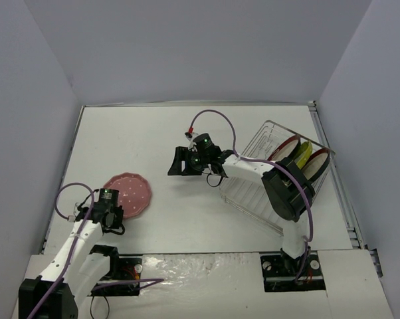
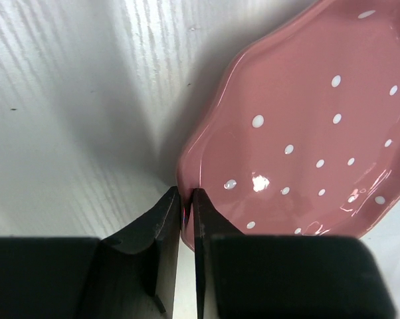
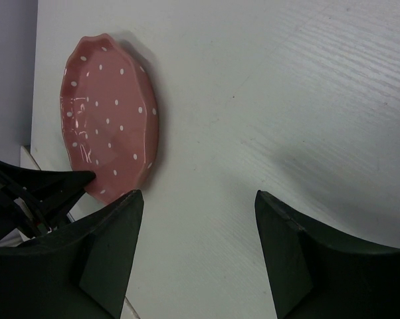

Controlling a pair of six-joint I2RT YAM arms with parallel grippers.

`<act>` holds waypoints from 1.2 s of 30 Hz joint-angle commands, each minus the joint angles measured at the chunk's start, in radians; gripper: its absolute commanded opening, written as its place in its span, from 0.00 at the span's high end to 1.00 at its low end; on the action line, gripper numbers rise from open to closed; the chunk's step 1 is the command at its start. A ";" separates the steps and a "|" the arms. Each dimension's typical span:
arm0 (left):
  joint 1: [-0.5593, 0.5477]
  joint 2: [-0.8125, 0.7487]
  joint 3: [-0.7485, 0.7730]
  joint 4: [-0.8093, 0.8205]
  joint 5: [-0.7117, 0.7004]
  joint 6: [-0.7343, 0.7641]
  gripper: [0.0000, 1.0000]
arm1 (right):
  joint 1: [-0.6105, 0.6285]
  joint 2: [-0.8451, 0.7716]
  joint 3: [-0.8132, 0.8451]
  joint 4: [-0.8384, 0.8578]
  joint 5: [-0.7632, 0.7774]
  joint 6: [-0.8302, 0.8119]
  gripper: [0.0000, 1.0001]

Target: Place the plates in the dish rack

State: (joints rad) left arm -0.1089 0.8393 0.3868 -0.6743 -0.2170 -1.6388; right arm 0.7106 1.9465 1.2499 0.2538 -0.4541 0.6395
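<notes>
Pink plate (image 1: 127, 194) on the desk (image 1: 153, 133), left half, well apart from the dish rack (image 1: 250, 193); near rim caught between the left fingers (image 2: 172, 203), pressed almost together with only a sliver of gap and the scalloped edge running into it; so pinching the plate at its near edge, with the rest of the plate reaching up and right in the left wrist view; right fingers (image 1: 179, 161) spread wide over mid desk, nothing between them but bare white surface, tips turned toward the pink plate yet well apart from it; at the rack's far right end, two dark-red-rimmed plates (image 1: 284, 147) on edge with the yellow-green plate (image 1: 302, 154) between them, all three leaning the same way; top view only: rack and its three plates, both arms at once, rack partly hidden behind the right arm; left wrist most clearly: the grip itself, white dots and glare on the glaze, dark shadow along the plate's left edge; right wrist only: plate seen obliquely, dark tip of the left fingers touching its lower rim; cannot tell there whether the plate sits flat or slightly raised.
</notes>
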 commanded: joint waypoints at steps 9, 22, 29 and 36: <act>0.054 -0.055 -0.009 0.188 0.076 0.095 1.00 | -0.009 -0.050 0.020 0.047 -0.020 0.005 0.36; 0.104 -0.076 0.055 0.250 0.144 0.230 1.00 | 0.001 0.018 0.085 0.045 -0.041 0.017 0.35; 0.104 -0.035 0.047 0.360 0.216 0.242 1.00 | 0.013 0.059 0.109 0.060 -0.059 0.035 0.35; 0.103 -0.026 0.049 0.419 0.264 0.247 1.00 | 0.022 0.081 0.106 0.103 -0.087 0.072 0.35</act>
State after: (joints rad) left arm -0.0109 0.8183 0.3492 -0.4224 -0.0058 -1.3973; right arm 0.7215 2.0333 1.3121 0.2713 -0.4931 0.6816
